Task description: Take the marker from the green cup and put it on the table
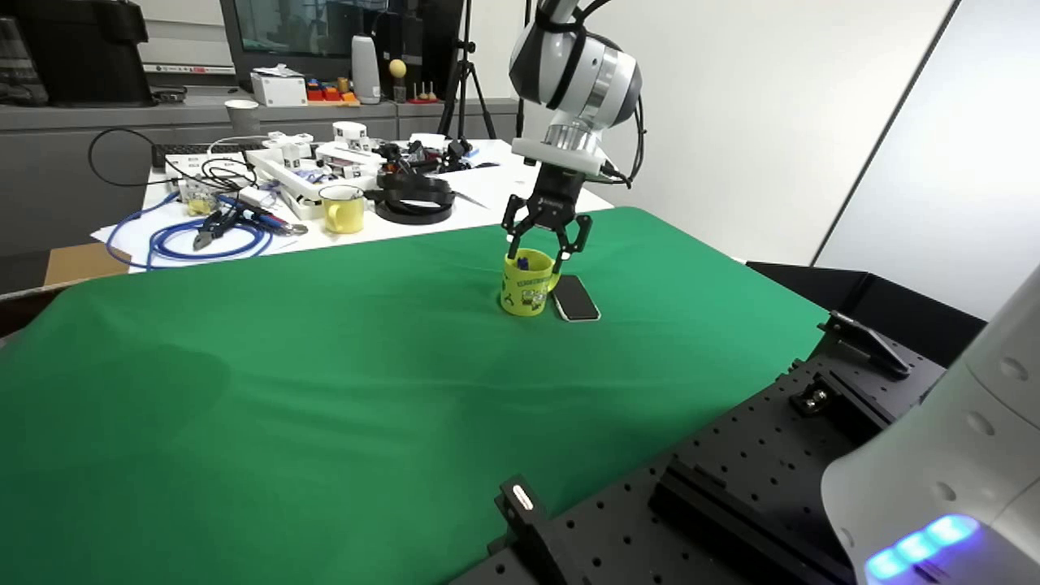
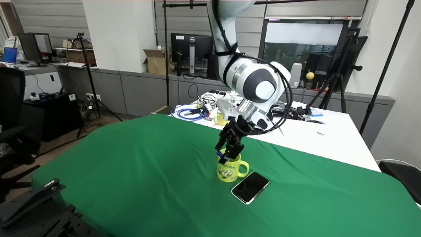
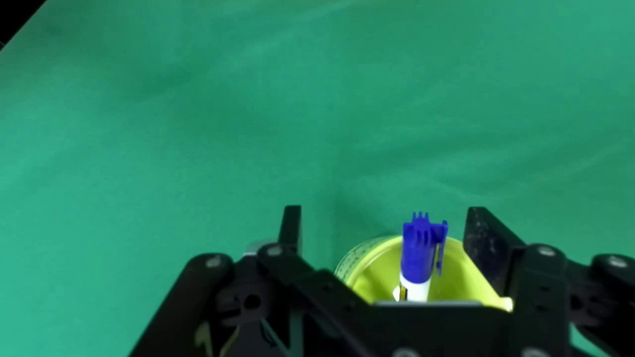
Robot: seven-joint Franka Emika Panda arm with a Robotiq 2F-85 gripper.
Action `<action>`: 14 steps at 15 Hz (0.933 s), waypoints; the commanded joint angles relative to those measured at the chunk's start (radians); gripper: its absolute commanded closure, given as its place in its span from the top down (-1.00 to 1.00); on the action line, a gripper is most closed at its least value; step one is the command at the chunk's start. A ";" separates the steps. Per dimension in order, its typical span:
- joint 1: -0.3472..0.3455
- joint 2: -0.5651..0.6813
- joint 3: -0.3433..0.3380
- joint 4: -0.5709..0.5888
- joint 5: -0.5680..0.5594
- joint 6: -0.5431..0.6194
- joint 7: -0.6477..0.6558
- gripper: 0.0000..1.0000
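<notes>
At the left in an exterior view we see a blue cable (image 1: 161, 241) looped on a white desk (image 1: 500, 175), well left of the claw (image 1: 536, 253) and farther back. Nearer the claw on that desk sits a yellow mug (image 1: 344, 218). In front spreads the green table (image 1: 309, 366), also beneath the claw.

Next we come to the cup (image 1: 518, 299), upright on the table just below the claw. The marker (image 3: 417, 255) is in the cup, between the claw's fingers (image 3: 483, 238). These stand well apart, gripping nothing; the wrist view shows a gap on each side of the marker, narrower on the right. Whether a finger touches the rim we cannot tell.

In that view we read the marker's long axis as running almost straight up: the blue cap (image 3: 417, 250) points up, its clip on the right, and the white barrel goes down into the cup, its lower end hidden. In an exterior view the cap (image 2: 219, 154) shows left of the claw and points to the upper left, so the marker leans.

Right of the cup and below the claw, a phone (image 1: 576, 299) lies flat on the table. Farthest right, well apart from the claw, is a white housing (image 1: 918, 455).
</notes>
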 commanded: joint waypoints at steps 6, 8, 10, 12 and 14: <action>0.021 0.009 0.010 0.005 -0.001 0.023 0.009 0.41; 0.009 0.011 0.020 0.013 0.012 0.011 -0.004 0.51; -0.007 0.016 0.027 0.020 0.028 0.000 -0.007 0.75; -0.019 0.018 0.027 0.020 0.039 0.001 -0.007 0.98; -0.032 0.023 0.026 0.021 0.053 0.002 -0.007 1.00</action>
